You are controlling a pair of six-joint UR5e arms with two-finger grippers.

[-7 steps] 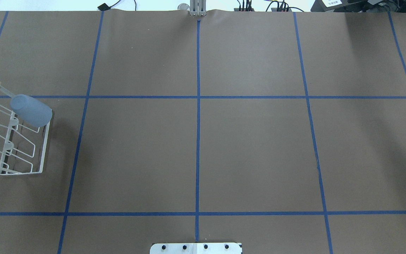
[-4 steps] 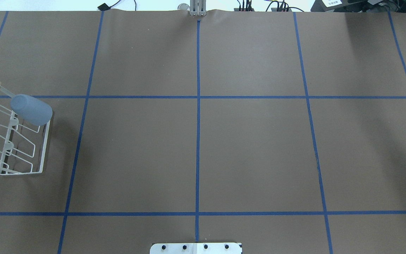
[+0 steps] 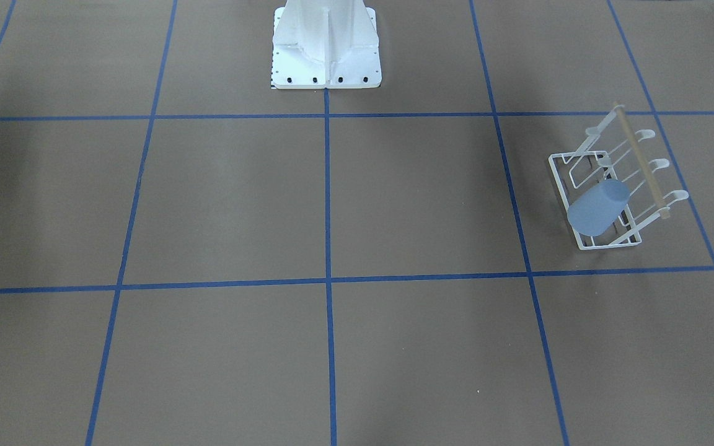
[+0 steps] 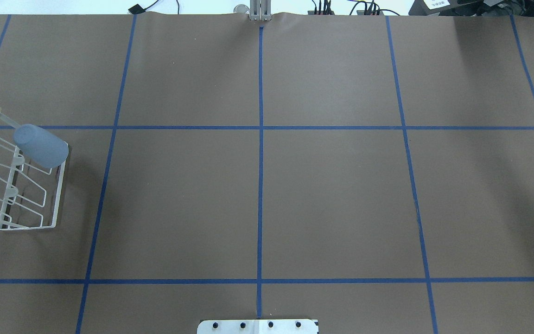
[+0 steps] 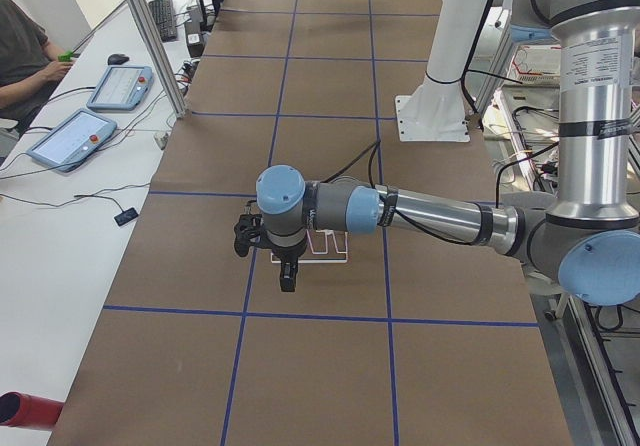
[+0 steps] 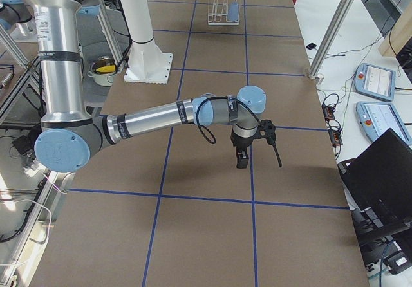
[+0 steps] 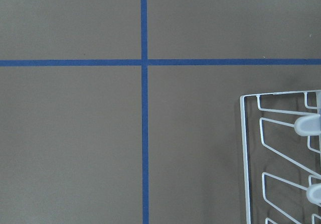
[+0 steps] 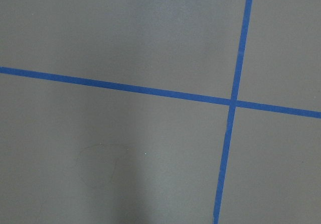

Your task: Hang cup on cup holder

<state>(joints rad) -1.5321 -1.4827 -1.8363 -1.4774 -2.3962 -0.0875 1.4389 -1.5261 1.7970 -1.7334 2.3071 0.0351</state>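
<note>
Grippers first: the left gripper (image 5: 287, 271) hangs fingers-down over the table, and it shows only in the view from the table's left end, so I cannot tell whether it is wide or narrow. It carries nothing that I can make out.

Just beyond it, toward the table's middle, stands the cup holder (image 3: 641, 158). Its wrist camera catches only a corner of the wire base and two pegs, off to one side. The cup (image 4: 41, 145) rests tilted on the end slot of the holder, clear of the table and apart from the gripper. Whether a peg or a loop sits inside it is hidden.

By my judgement the hanging is done, and this is the parting step. What remains is for the arm to lift away without brushing the wire frame.

Well apart, toward the table's other end, the right gripper (image 6: 243, 158) points down at bare tape lines (image 8: 232, 102). Its opening cannot be told either. Farther off stand the white pedestal (image 3: 326, 43) and the operators' tablets (image 5: 118, 86). Nothing blocks a retreat.
</note>
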